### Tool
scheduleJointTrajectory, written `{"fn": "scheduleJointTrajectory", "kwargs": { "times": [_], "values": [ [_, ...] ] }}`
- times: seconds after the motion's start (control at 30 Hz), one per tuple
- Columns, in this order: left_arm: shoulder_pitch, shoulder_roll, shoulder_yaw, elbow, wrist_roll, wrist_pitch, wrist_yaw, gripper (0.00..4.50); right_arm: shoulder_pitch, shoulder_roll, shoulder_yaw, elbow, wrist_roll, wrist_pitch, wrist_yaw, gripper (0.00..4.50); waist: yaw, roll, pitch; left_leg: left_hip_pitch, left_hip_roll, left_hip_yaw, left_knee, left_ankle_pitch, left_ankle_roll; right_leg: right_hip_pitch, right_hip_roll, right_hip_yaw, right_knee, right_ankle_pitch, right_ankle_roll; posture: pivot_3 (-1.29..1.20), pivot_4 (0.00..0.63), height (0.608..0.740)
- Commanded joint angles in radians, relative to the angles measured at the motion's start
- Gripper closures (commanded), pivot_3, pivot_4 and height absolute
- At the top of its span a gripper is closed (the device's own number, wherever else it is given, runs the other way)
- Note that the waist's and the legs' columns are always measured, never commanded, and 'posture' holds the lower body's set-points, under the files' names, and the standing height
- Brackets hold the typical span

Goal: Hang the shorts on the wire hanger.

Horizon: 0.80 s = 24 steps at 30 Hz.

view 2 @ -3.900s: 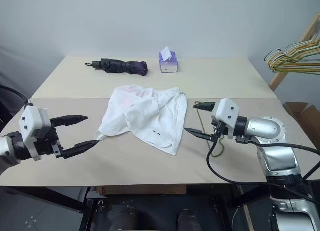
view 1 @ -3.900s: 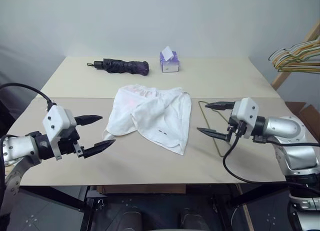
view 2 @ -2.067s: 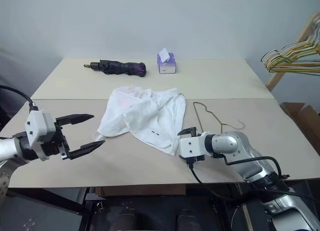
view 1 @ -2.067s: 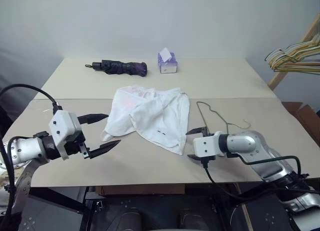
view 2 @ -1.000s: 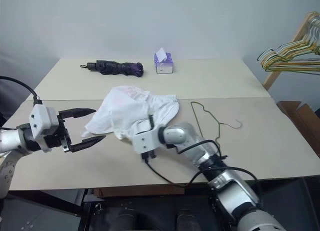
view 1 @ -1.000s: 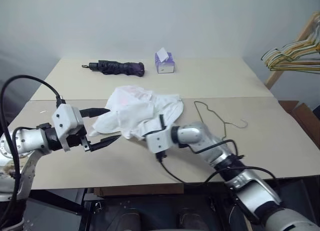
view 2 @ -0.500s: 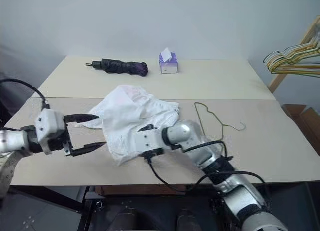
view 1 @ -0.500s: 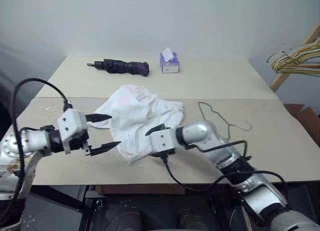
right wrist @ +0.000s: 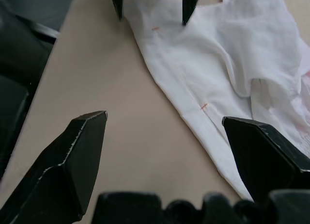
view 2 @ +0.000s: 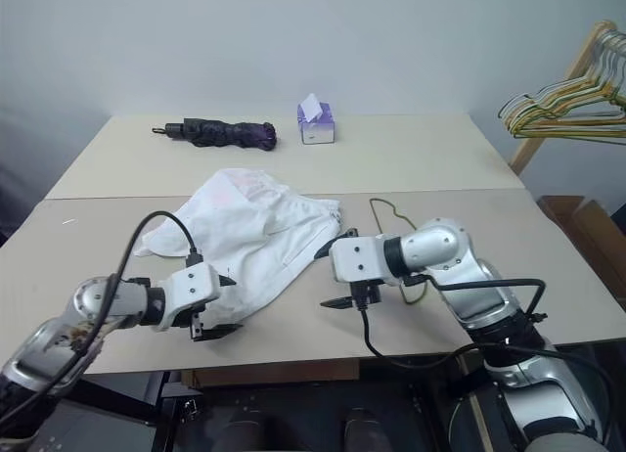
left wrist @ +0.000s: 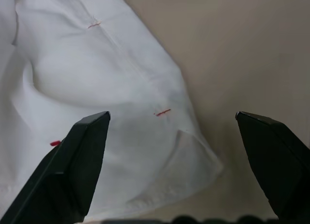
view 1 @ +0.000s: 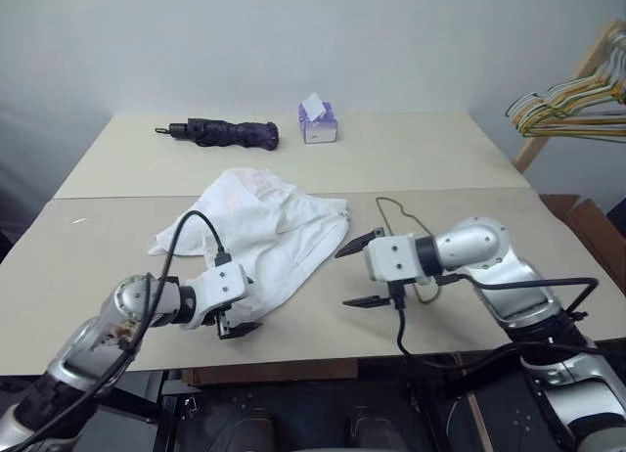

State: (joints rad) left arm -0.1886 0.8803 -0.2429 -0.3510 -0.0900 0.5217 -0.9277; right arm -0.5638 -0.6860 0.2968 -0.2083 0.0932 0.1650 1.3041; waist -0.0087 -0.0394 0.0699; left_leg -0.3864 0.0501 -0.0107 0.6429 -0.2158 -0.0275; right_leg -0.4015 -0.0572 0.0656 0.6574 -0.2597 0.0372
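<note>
White shorts [view 1: 256,232] lie loose on the bench [view 1: 411,158]; both the left gripper [view 1: 235,315] and right gripper [view 1: 357,271] gape, empty. Next: pinch the near hem.

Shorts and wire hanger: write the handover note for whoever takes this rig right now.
Left gripper: open, empty, at the near hem of the shorts.
Right gripper: open, empty, just right of the shorts.
Shorts: crumpled mid-table.
Wire hanger: flat on the table, right of the shorts, partly behind the right arm.
Done: nothing hung.
Left: grasp the shorts, get them onto the hanger.
</note>
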Motion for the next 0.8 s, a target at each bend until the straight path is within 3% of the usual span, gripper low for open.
{"fn": "scheduleJointTrajectory", "kwargs": {
  "times": [0.03,0.17,0.53,0.8],
  "values": [
    [-0.036,-0.006,-0.038,0.029,0.065,0.019,0.018,0.00,-0.022,-0.012,-0.042,-0.038,0.067,0.004,0.019,0.05,-0.009,0.000,-0.001,0.000,0.000,0.000,0.000,0.000,0.000,0.000,0.000,0.000,0.000,0.000,0.000,0.00,0.000,0.740],
    [-0.055,-0.010,-0.061,0.066,0.081,0.008,-0.002,0.91,-0.024,-0.020,-0.044,-0.038,0.080,0.004,0.007,0.00,-0.013,0.001,-0.003,0.000,0.000,0.000,0.000,0.000,0.000,0.000,0.000,0.001,0.000,0.000,0.000,-0.01,0.000,0.740],
    [-0.051,0.002,-0.019,0.113,0.086,-0.059,-0.011,4.42,-0.021,-0.011,-0.035,-0.025,0.063,-0.004,-0.030,0.00,-0.012,0.001,-0.005,0.000,0.000,0.000,0.000,0.000,0.000,0.000,0.000,0.001,0.000,0.000,0.000,0.01,0.000,0.740],
    [-0.004,0.072,0.111,0.120,-0.033,-0.198,-0.148,4.47,-0.017,0.039,-0.003,0.047,-0.029,-0.085,-0.135,0.00,-0.013,0.001,-0.005,0.000,0.000,0.000,0.000,0.000,0.000,-0.001,0.000,0.001,0.001,0.000,0.000,0.04,0.000,0.740]
  ]
}}
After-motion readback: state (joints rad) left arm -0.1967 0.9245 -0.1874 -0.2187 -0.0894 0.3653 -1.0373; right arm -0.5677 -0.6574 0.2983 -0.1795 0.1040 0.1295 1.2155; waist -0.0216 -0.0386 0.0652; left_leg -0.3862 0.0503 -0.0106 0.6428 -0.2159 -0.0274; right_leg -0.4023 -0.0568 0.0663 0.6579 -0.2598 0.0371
